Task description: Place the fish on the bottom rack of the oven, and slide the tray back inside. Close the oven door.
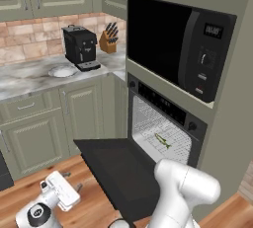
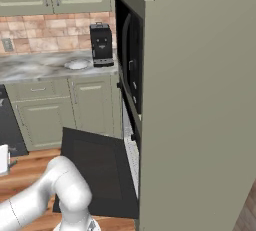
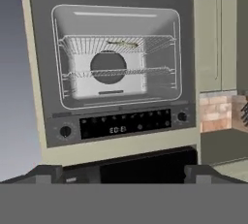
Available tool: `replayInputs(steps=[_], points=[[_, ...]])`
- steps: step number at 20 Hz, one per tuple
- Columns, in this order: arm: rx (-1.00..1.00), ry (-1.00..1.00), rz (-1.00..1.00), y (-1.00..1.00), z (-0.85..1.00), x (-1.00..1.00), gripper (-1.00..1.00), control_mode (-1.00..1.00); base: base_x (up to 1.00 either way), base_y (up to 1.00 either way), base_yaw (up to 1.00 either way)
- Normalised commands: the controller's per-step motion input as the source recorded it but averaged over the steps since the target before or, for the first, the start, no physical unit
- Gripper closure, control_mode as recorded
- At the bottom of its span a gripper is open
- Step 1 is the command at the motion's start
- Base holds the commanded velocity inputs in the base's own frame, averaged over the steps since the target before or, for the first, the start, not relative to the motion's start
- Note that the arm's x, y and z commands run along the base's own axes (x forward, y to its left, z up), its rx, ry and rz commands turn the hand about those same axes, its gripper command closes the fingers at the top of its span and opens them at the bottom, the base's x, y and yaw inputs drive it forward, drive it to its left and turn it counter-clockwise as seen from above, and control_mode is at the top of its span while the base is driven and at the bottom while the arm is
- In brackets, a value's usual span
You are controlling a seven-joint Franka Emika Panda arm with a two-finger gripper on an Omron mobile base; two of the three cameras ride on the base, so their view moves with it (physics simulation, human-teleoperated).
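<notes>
Fish (image 1: 162, 140): one, on oven (image 1: 165, 123) rack (image 1: 163, 134); door (image 1: 118, 168) open.

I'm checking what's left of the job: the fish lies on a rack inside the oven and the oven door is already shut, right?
Not quite. The fish does lie on a rack inside the oven, but the oven door is still folded down open, as the left base view shows.

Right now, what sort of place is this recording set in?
A rendered home kitchen, it seems: a built-in oven with its door dropped open, a microwave above it, and a marble-look counter carrying a coffee machine.
</notes>
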Motion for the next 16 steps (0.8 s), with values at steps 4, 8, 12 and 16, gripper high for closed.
replayInputs(steps=[4,8,12,16], points=[[0.0,0.0,0.0,-0.18,-0.15,0.0,-1.0,-1.0,0.0,0.0,0.0],[0.11,0.0,0.0,-0.31,-0.5,0.0,-1.0,-1.0,0.0,0.0,0.0],[0.22,0.0,0.01,-0.31,-0.75,0.18,-1.0,-1.0,0.0,0.0,0.0],[0.27,0.0,0.01,-0.31,-0.49,0.14,-1.0,-1.0,0.0,0.0,0.0]])
